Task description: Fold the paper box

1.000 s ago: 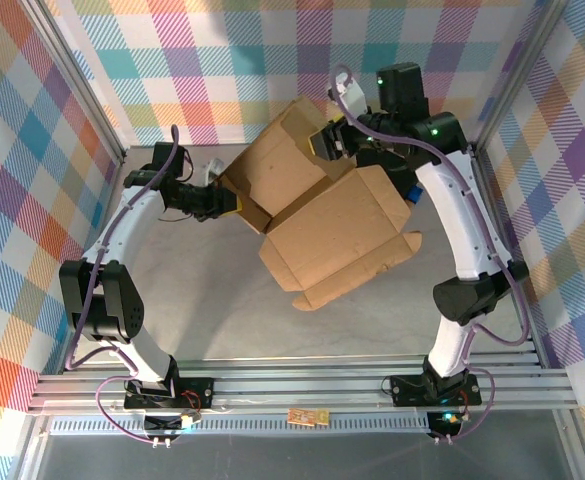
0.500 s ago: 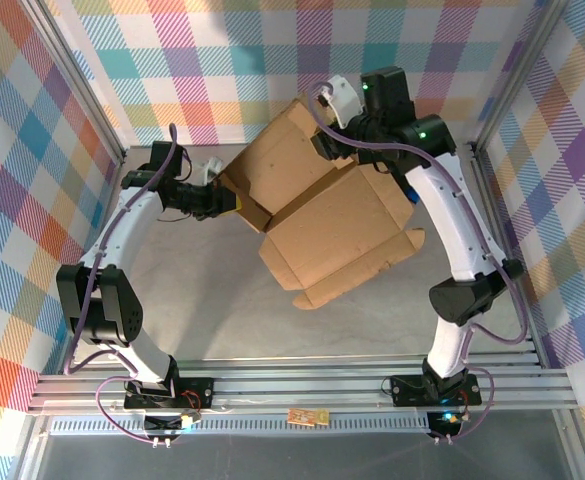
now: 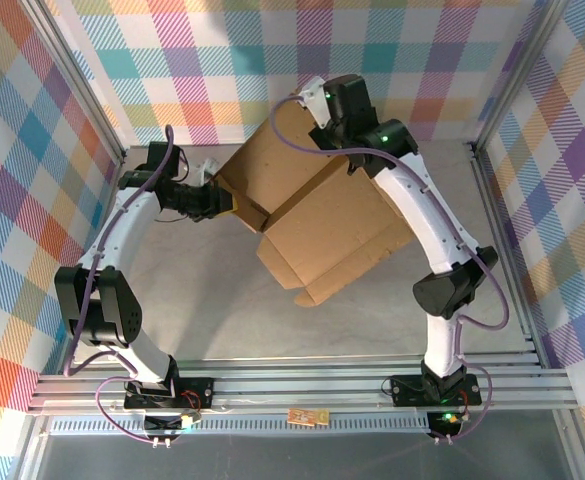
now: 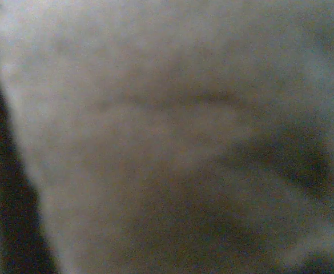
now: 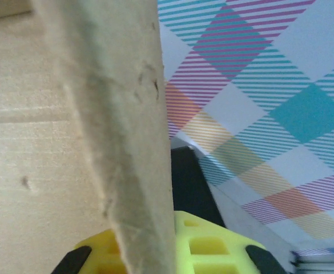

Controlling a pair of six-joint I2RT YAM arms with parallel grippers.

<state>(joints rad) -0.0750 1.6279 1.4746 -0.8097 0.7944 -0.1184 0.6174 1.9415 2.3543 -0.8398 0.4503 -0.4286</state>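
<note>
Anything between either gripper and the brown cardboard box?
Nothing visible. The left gripper is shut on an edge of the brown corrugated cardboard box; the right gripper pinches a flap edge between its yellow fingers.

Matt brown cardboard paper box, rough fibrous edge

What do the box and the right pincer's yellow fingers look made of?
The paper box: brown cardboard, matte; its cut edge looks raw and fibrous in the right wrist view. Fingers of the right pincer: probably moulded yellow plastic, smooth, with square recesses.
</note>
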